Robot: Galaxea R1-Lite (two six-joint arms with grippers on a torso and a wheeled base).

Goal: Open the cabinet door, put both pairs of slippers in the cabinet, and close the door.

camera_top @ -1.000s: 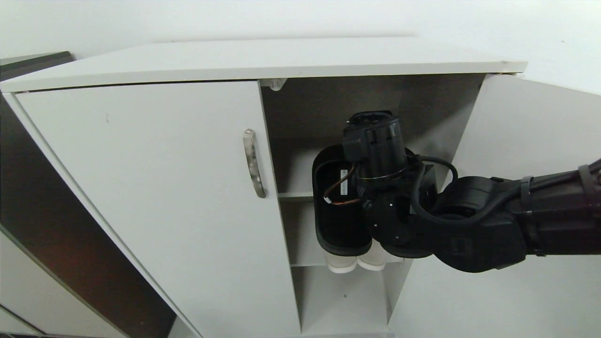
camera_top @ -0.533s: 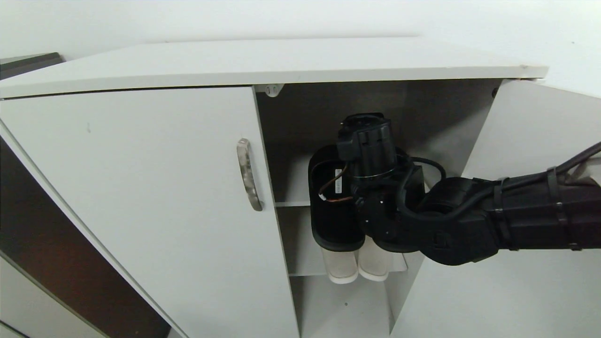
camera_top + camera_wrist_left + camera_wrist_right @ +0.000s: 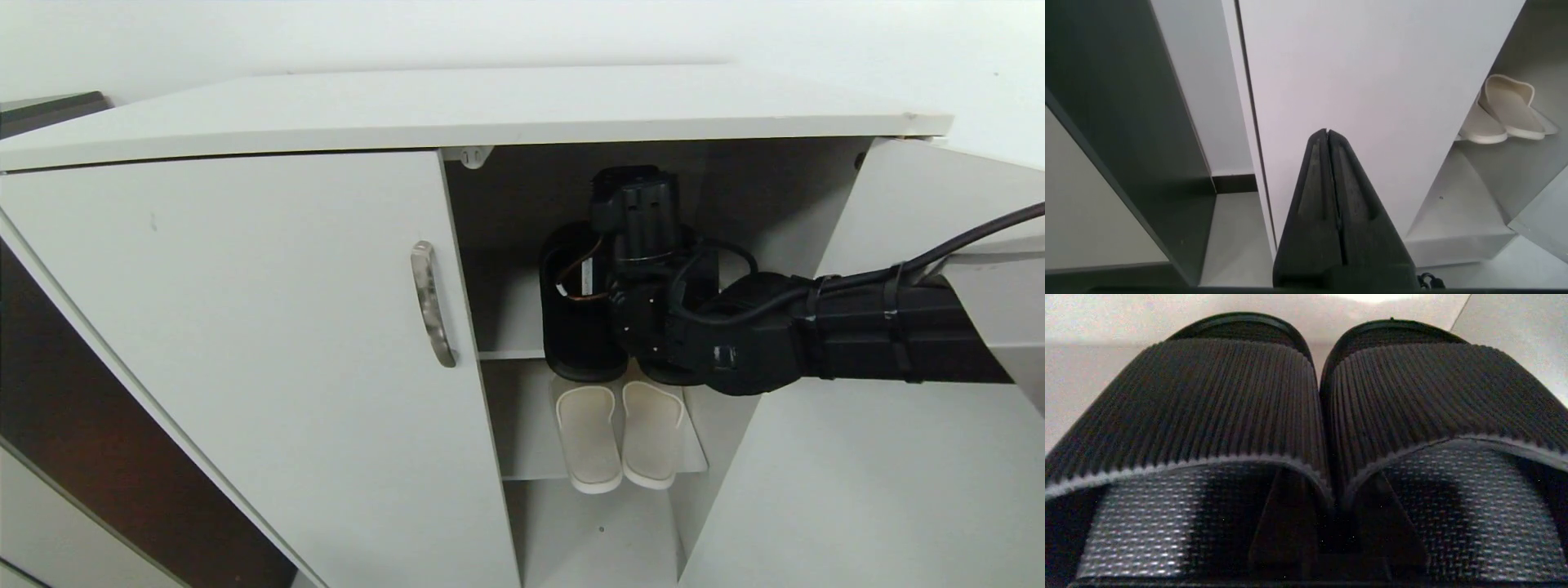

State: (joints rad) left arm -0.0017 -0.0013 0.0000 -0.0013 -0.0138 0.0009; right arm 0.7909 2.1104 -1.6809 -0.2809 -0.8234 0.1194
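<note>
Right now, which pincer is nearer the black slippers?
Right. The right pincer grips the black slippers inside the cabinet; the left pincer hangs shut outside, facing the closed door.

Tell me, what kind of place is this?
Likely a home entryway, though I can't be sure: a white cabinet with shelves, white slippers on one shelf, black slippers held at the shelf above.

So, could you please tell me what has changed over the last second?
The right gripper has lifted the black slippers up and deeper into the cabinet, uncovering the white slippers on the shelf below. It keeps its hold. The white slippers and the closed door stayed put.
</note>
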